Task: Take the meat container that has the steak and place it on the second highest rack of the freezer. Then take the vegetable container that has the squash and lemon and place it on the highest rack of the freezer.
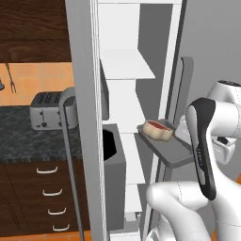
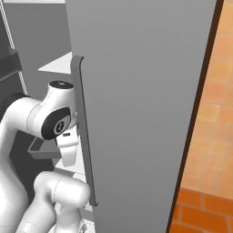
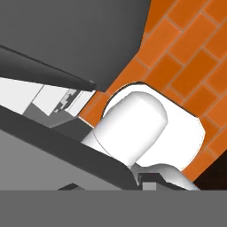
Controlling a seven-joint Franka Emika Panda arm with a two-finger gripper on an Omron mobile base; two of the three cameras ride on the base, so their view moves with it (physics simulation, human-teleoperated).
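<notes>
The steak (image 1: 158, 130) lies in a shallow gray meat container (image 1: 175, 149), held level in front of the open freezer (image 1: 123, 117) beside its white shelves (door handle (image 2: 84, 132) at right). The fingers are hidden; their state cannot be determined. A toaster (image 1: 52, 110) sits on the counter (image 1: 28, 141).

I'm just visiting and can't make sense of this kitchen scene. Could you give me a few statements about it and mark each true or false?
1. The steak lies in a gray container. True.
2. The container rests on the kitchen counter. False: it is up in front of the open freezer, next to the white arm.
3. A toaster stands on the dark counter. True.
4. The freezer shelves are black. False: they are white.
5. The freezer door has a long gray bar handle. True.
</notes>
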